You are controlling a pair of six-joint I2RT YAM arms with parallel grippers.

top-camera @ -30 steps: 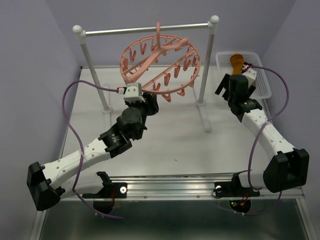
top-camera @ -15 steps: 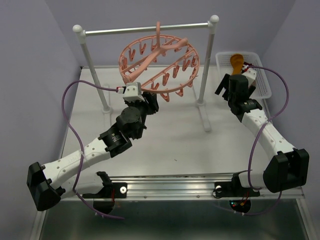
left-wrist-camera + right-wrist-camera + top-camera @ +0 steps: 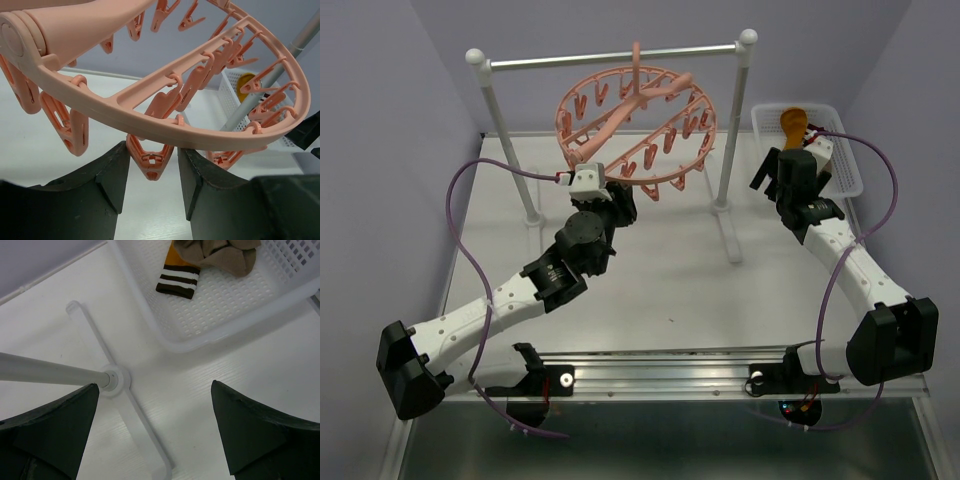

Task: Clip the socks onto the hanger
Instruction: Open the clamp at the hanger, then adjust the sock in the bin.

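The salmon-pink round hanger (image 3: 636, 120) hangs by its hook from the rail, its ring tilted, clips dangling. My left gripper (image 3: 623, 196) is under its near rim, open, with one clip (image 3: 151, 161) between the jaws, touching the left finger only (image 3: 112, 175). The hanger's rim (image 3: 150, 120) crosses just above the fingertips. The socks (image 3: 200, 260) lie in the white basket (image 3: 235, 322): a brown bunch and a mustard part with a dark and white striped cuff. My right gripper (image 3: 152, 432) is wide open and empty, above the table just short of the basket.
The white-posted rail stand (image 3: 610, 58) spans the back; its right post and foot (image 3: 115, 380) lie just left of my right gripper. The basket (image 3: 844, 150) sits at the back right corner, against the wall.
The left gripper has crept slightly to the right under the hanger's rim, and the ring has tipped a little. The right arm has not moved.
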